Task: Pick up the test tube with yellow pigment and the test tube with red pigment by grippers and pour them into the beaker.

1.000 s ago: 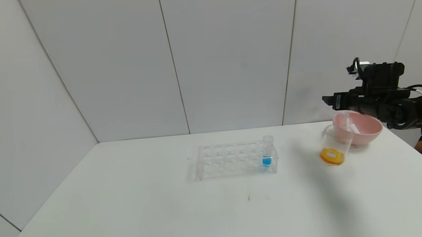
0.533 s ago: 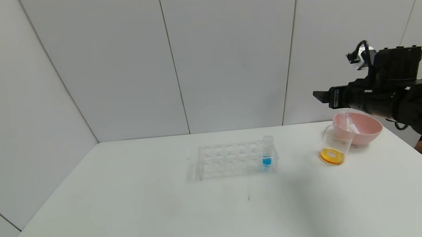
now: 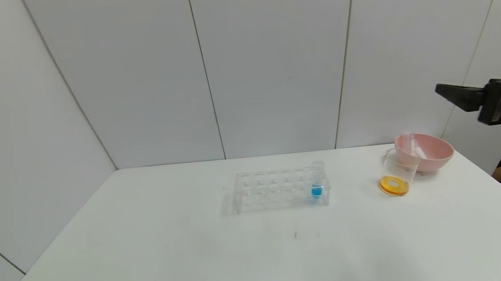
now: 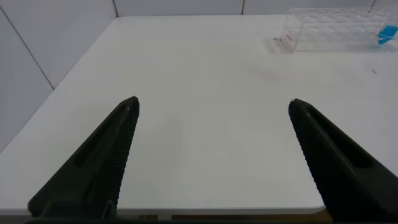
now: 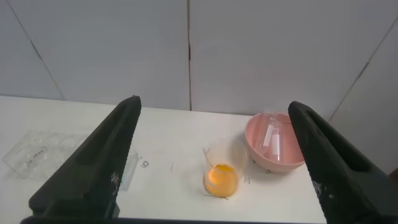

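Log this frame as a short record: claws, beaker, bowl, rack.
right claw: open, empty, raised above and to the right of the bowl
left claw: open, empty, low over the table's left part
beaker: upright beside the bowl, orange liquid at the bottom
bowl: pink, two clear tubes inside
rack: clear, one blue tube standing in it

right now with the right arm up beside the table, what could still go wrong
The beaker with orange liquid stands hard against the pink bowl that holds the emptied tubes; a low sweep by the right gripper, jaws open, could tip it and spill. The blue tube stands alone in the rack near its end, so a knock to the rack might slosh it.
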